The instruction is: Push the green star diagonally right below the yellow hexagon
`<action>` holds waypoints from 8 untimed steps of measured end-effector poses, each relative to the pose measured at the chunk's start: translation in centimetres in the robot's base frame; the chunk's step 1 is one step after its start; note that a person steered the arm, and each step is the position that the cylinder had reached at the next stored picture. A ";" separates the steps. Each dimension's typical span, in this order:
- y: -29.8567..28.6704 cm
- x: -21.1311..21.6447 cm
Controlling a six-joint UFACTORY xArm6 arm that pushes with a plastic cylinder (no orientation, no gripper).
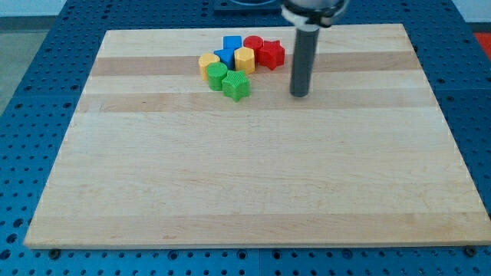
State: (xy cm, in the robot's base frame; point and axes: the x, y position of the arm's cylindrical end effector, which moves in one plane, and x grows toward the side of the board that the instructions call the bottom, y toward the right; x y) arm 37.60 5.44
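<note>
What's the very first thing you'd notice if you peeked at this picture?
Probably the little huddle of bright blocks near the view's top of the wooden board: the green star sits at its lower edge, just below the yellow hexagon. Next, the dark rod at the view's right of them, with my tip apart from every block.

My one camera looks down at a slant from the near edge, far enough back to take in the whole wooden board (253,192) and its blue surround (46,69).

Wood board (253,184) w/ block cluster (239,63)
</note>
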 end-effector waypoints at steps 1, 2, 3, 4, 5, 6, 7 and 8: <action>-4.5 2.4; -8.5 4.1; -13.2 5.2; -17.2 5.1; -15.5 -0.3; -15.5 -0.3; -12.5 -1.7; -10.5 -2.1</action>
State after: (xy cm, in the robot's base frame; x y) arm 35.46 -5.05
